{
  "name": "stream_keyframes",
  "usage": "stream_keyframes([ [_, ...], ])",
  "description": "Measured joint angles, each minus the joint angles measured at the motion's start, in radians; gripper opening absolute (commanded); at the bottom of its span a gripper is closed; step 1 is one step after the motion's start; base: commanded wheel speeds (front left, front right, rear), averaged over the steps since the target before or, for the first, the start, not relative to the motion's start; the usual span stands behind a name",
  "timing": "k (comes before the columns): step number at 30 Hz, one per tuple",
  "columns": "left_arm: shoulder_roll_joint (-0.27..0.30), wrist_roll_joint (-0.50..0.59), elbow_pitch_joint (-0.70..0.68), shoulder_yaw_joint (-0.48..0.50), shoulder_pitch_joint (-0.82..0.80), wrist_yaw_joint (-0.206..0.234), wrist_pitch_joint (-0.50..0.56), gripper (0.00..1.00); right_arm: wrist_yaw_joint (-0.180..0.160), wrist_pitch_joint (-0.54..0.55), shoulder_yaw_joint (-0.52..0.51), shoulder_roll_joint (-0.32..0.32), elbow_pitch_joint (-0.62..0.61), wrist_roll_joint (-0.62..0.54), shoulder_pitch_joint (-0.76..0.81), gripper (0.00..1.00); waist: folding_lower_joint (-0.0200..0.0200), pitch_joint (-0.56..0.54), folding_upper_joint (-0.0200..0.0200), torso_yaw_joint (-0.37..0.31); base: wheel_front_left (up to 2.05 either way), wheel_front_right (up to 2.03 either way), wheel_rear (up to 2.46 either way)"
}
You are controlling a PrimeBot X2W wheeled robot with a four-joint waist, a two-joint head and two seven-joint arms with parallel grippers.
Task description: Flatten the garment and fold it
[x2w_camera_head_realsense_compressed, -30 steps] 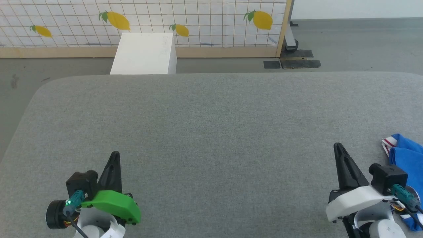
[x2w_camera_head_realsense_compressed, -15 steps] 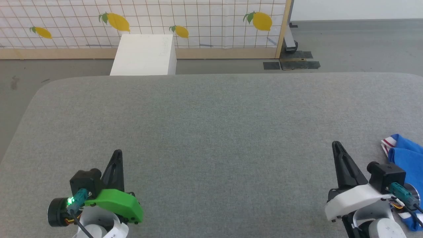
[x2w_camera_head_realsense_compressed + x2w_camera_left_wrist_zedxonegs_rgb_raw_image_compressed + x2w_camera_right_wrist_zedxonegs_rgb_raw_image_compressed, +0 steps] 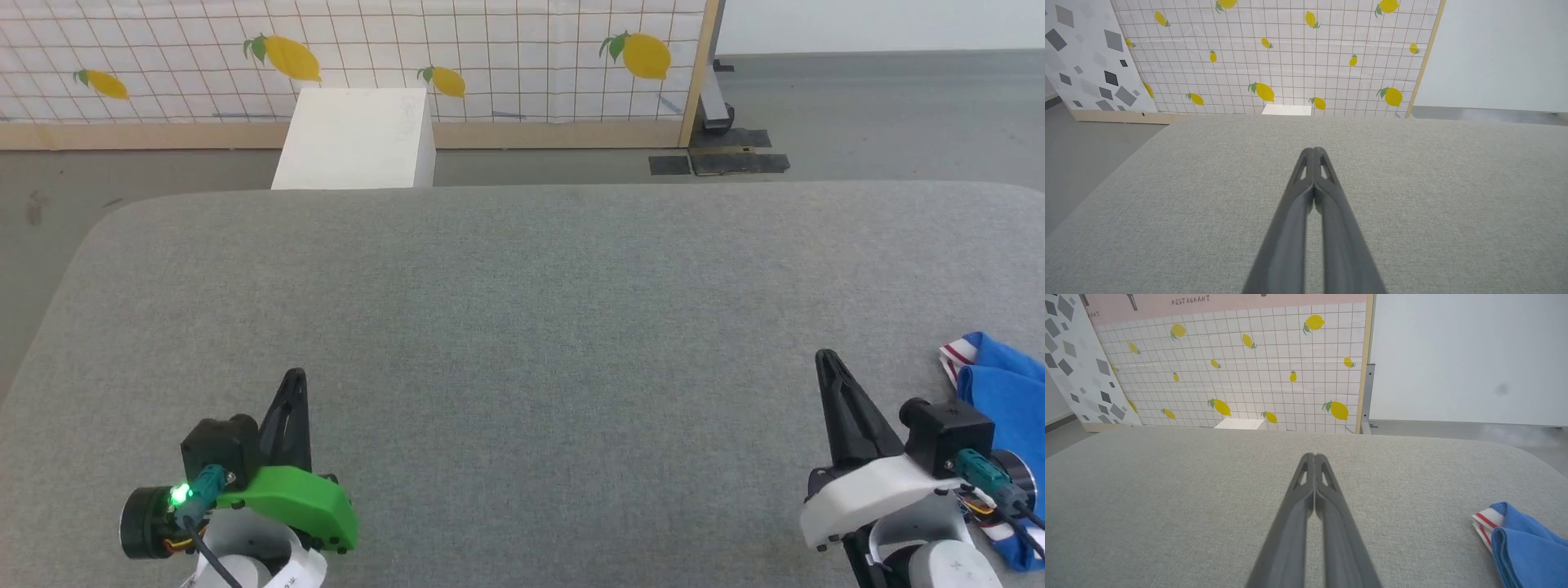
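The garment (image 3: 1002,384) is a bright blue bundle with a white, red-striped edge, lying at the table's right edge and partly hidden behind my right wrist. In the right wrist view the garment (image 3: 1523,543) lies at the lower right, off to the side of my fingers. My right gripper (image 3: 826,359) (image 3: 1314,456) is shut and empty, just left of the cloth. Far from it at the lower left, my left gripper (image 3: 295,376) (image 3: 1314,150) is also shut, with nothing in it.
The grey fabric-covered table (image 3: 522,310) spreads wide in front of both grippers. Beyond its far edge stand a white box (image 3: 355,139) and a lemon-printed grid screen (image 3: 367,57) with a wooden post (image 3: 700,73) on grey floor.
The whole head view has drifted slightly, so the camera moved. Both grippers stay shut and the garment lies where it was.
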Motion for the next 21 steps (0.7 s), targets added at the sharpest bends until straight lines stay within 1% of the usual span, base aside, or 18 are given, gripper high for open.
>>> stream_keyframes([
  [21,-0.037,0.073,-0.032,0.034,0.007,-0.015,0.035,0.00,0.000,0.028,0.011,0.000,-0.029,-0.030,0.007,0.00,0.0000,-0.006,0.0000,-0.002,0.00,0.00,0.00],
])
